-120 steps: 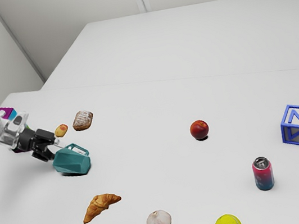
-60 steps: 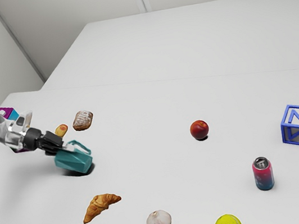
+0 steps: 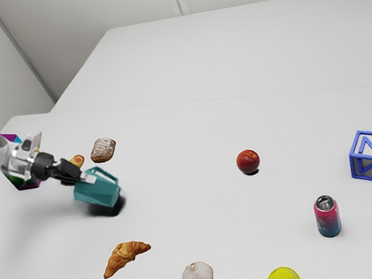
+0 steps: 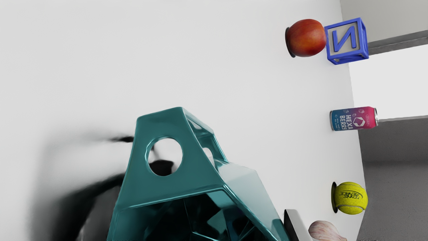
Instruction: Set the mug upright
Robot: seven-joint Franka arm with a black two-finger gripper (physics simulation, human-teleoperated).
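The gripper (image 3: 88, 177) has its fingers (image 4: 297, 226) closed on the teal mug (image 3: 98, 191), tilted just above the table (image 3: 197, 208), croissant (image 3: 126, 257) at its six o'clock in the exterior view. I'd swing its base under gently, then settle it flat before letting go.

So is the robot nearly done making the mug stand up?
Partly! Picking up looks done: the mug seems to hang just above the table, with a dark shadow under it. In hand: the gripper is shut on the mug, which leans over. Left to do: turn it straight, put its bottom on the table and let go.
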